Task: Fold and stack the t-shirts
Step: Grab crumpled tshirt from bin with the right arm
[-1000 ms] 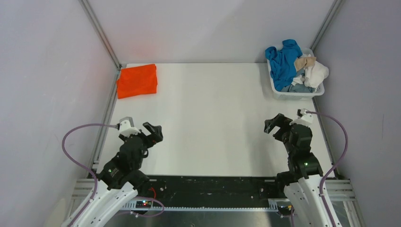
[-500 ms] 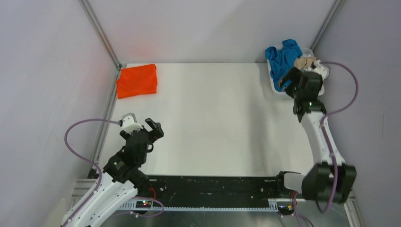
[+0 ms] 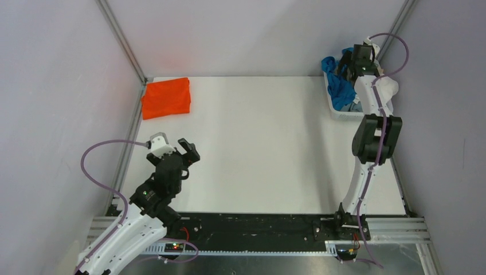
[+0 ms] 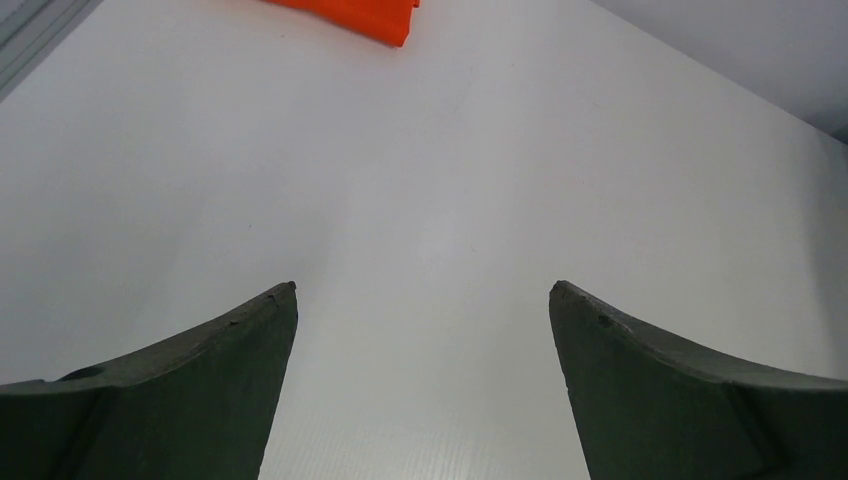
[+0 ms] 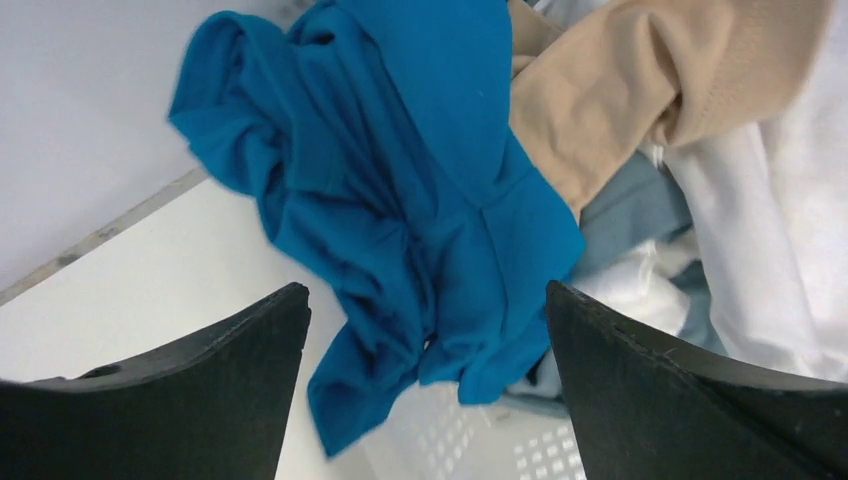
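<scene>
A folded bright orange t-shirt (image 3: 166,98) lies at the table's back left; its edge shows in the left wrist view (image 4: 360,14). A crumpled bright blue t-shirt (image 3: 338,86) hangs over the basket's left rim, with a white t-shirt (image 3: 387,87) beside it. In the right wrist view the blue t-shirt (image 5: 420,200), a beige t-shirt (image 5: 640,90) and the white t-shirt (image 5: 770,230) fill the basket. My right gripper (image 3: 348,59) is open above the blue shirt (image 5: 425,290), holding nothing. My left gripper (image 3: 185,150) is open and empty over bare table (image 4: 423,290).
The white plastic lattice basket (image 3: 347,114) stands at the back right corner; its wall shows in the right wrist view (image 5: 480,440). A grey-blue cloth (image 5: 625,215) lies under the shirts. Grey walls and metal frame posts (image 3: 121,40) close in the table.
My right arm has stretched farther back, from beside the basket's front to above its far left side. My left gripper has shifted slightly farther back.
</scene>
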Tool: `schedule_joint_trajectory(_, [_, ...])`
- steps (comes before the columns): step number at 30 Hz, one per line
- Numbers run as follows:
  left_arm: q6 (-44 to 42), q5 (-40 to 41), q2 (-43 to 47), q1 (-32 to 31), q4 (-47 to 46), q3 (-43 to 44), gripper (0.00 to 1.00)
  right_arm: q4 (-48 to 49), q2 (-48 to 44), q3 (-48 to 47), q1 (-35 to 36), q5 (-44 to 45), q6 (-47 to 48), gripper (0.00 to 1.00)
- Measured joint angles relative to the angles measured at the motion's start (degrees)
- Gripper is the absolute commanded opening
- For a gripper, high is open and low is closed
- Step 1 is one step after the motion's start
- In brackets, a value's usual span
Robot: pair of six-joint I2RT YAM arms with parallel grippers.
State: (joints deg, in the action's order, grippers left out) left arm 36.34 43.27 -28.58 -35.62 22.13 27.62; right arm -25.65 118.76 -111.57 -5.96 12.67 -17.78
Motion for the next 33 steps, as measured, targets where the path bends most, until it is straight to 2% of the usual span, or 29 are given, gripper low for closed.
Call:
schedule_joint_trajectory(4, [-0.52, 0.61, 0.02, 0.00, -0.46, 0.00, 1.00, -3.32, 8.33, -7.80, -0.44, 2.10, 1.22, 0.86])
schedule_joint_trajectory(8, [-0.83, 1.62, 0.00, 0.00, -0.61, 0.00, 1.00, -4.50, 12.35, -9.60, -0.81, 3.43, 2.08, 0.79])
schedule_joint_trajectory(11, [-0.83, 2.32, -0.07, 0.00, -0.61, 0.00, 0.98, -4.46, 13.70, -9.64, -1.16, 3.56, 2.12, 0.55])
schedule_joint_trajectory(12, [-0.83, 2.60, -0.13, 0.00, -0.61, 0.00, 0.98, -4.37, 13.84, -9.64, -1.27, 3.43, 2.14, 0.51])
schedule_joint_trajectory(13, [-0.83, 2.84, -0.24, 0.00, -0.61, 0.00, 0.98, -4.26, 13.92, -9.64, -1.42, 3.30, 2.03, 0.40])
schedule_joint_trajectory(14, [-0.83, 3.06, -0.33, 0.00, -0.61, 0.00, 0.98, -4.13, 14.01, -9.64, -1.64, 3.10, 1.88, 0.35])
schedule_joint_trajectory(15, [-0.83, 3.19, -0.42, 0.00, -0.61, 0.00, 0.98, -3.98, 14.05, -9.64, -1.88, 2.95, 1.90, 0.25])
schedule_joint_trajectory(16, [-0.83, 3.34, -0.52, 0.00, -0.61, 0.00, 0.98, -3.82, 14.10, -9.64, -2.10, 2.67, 1.57, 0.18])
schedule_joint_trajectory(17, [-0.85, 3.50, -0.57, 0.00, -0.61, 0.00, 0.98, -3.56, 14.12, -9.64, -2.27, 2.34, 1.38, 0.03])
schedule_joint_trajectory(19, [-0.85, 3.76, -0.57, 0.00, -0.61, 0.00, 0.98, -3.15, 14.14, -9.64, -2.62, 1.66, 1.25, 0.00])
schedule_joint_trajectory(26, [-0.90, 4.09, 0.96, 0.00, -0.61, -0.02, 0.98, -2.84, 13.16, -9.60, -2.62, -0.02, 1.90, 0.00])
schedule_joint_trajectory(33, [-0.92, 3.04, 5.38, 0.00, -0.68, -0.48, 0.98, -2.80, 2.01, -9.18, -0.02, -0.50, 6.16, 0.00])
